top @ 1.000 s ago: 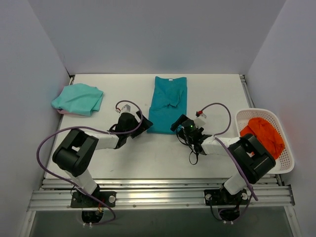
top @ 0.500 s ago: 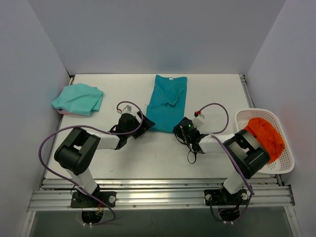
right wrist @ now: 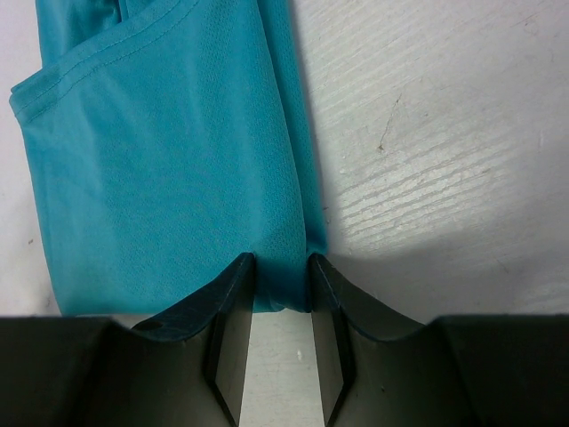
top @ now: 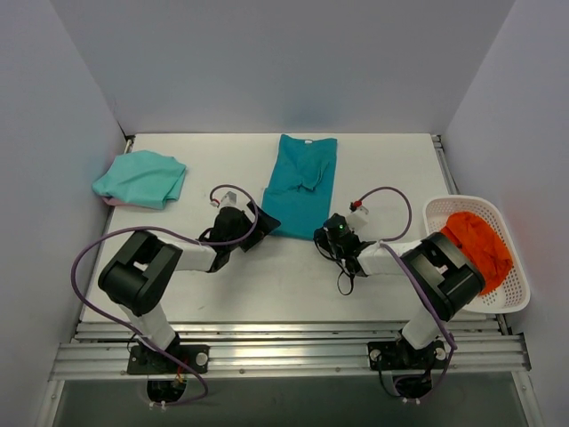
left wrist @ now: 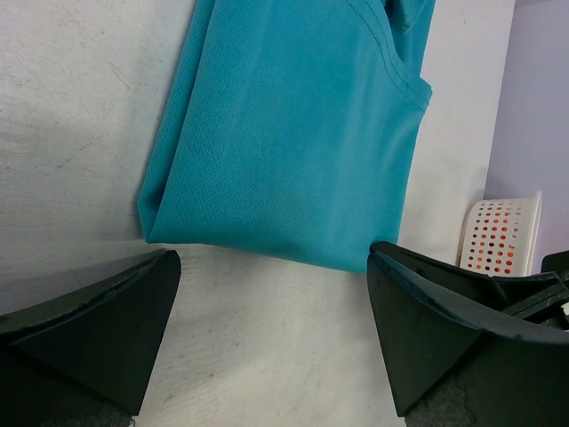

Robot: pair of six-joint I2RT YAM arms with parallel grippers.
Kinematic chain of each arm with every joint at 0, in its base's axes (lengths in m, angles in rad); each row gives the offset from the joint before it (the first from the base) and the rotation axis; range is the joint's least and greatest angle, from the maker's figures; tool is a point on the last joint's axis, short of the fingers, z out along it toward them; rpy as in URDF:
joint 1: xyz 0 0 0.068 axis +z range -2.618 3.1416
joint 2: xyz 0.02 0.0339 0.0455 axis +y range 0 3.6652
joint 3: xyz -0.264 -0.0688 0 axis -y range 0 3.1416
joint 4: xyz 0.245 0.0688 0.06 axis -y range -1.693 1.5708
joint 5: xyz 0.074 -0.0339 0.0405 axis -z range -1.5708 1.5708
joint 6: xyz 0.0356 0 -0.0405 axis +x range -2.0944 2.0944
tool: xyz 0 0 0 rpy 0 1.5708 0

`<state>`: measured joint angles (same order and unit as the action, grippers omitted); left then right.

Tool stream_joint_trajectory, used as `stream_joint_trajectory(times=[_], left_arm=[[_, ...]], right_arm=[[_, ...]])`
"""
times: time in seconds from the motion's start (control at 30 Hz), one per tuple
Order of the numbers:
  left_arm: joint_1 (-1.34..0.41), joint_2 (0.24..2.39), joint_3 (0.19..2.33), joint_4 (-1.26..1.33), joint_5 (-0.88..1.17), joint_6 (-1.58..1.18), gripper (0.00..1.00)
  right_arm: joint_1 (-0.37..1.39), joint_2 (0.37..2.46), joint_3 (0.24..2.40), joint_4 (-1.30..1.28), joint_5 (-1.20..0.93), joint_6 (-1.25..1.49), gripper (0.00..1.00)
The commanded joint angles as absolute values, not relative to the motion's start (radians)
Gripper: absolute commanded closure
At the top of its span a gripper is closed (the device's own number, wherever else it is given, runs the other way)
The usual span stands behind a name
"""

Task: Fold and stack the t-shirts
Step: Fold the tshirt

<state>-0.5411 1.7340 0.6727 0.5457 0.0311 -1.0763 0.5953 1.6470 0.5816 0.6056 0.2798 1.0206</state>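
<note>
Right gripper [right wrist: 280, 267] thinly pinches teal t-shirt [right wrist: 160, 151] hem, left gripper [left wrist: 271, 267] gapes empty beside it; cloth may slip.

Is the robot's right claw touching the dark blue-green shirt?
Touching. The right wrist view shows the right claw pinching the near corner of the teal shirt between its two fingers.

White table [top: 284, 276] bears teal t-shirt [top: 302, 182], mint t-shirt [top: 140, 178] and white basket [top: 462, 199]
</note>
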Motion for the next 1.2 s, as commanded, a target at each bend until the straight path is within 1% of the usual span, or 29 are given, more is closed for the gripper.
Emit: stream_joint_trajectory(times=[0.0,0.13,0.17,0.3,0.37,0.4,0.43,0.5,0.53,0.6,0.63,0.7,0.73,0.77,0.8,0.97,1.03,1.17], left_arm=[[-0.545,1.779,0.637,0.46,-0.052,-1.075,0.01],[-0.546,1.815,0.637,0.454,-0.098,-1.089,0.0],[-0.548,1.822,0.634,0.46,-0.103,-1.092,0.05],[-0.548,1.865,0.64,0.489,-0.115,-1.108,0.12],[-0.548,1.879,0.641,0.494,-0.117,-1.111,0.2],[-0.548,1.881,0.641,0.495,-0.118,-1.112,0.24],[-0.548,1.881,0.641,0.497,-0.118,-1.114,0.35],[-0.548,1.876,0.64,0.491,-0.121,-1.115,0.48],[-0.548,1.87,0.64,0.488,-0.124,-1.115,0.6],[-0.548,1.856,0.638,0.474,-0.126,-1.115,0.67],[-0.546,1.852,0.637,0.469,-0.13,-1.114,0.76],[-0.548,1.832,0.632,0.463,-0.138,-1.111,0.9],[-0.549,1.825,0.626,0.463,-0.141,-1.109,0.95],[-0.549,1.818,0.623,0.46,-0.144,-1.103,0.97],[-0.549,1.803,0.621,0.454,-0.15,-1.098,0.98],[-0.572,1.701,0.592,0.417,-0.169,-1.057,0.98],[-0.62,1.599,0.581,0.355,-0.228,-1.042,0.98],[-0.73,1.409,0.565,0.157,-0.35,-1.032,0.98]], right_arm=[[0.584,1.654,0.549,0.476,0.275,1.009,0.72],[0.578,1.64,0.543,0.465,0.279,1.008,0.73],[0.578,1.635,0.545,0.46,0.281,1.008,0.73],[0.575,1.625,0.543,0.451,0.282,1.005,0.74],[0.574,1.62,0.543,0.449,0.282,1.002,0.74],[0.572,1.618,0.543,0.446,0.282,1.003,0.74],[0.572,1.617,0.542,0.446,0.284,1.002,0.74],[0.571,1.615,0.537,0.448,0.285,1.002,0.75],[0.568,1.615,0.537,0.446,0.284,1.0,0.75],[0.568,1.615,0.538,0.448,0.282,1.002,0.76],[0.568,1.615,0.538,0.448,0.282,1.002,0.78],[0.568,1.617,0.537,0.449,0.282,1.0,0.82],[0.568,1.618,0.537,0.451,0.281,0.999,0.88],[0.568,1.617,0.535,0.449,0.281,1.0,0.95],[0.568,1.617,0.537,0.445,0.281,0.999,1.0],[0.571,1.56,0.52,0.422,0.275,0.996,1.0],[0.58,1.528,0.518,0.367,0.276,1.008,1.0],[0.646,1.381,0.537,0.221,0.333,1.045,1.0]])
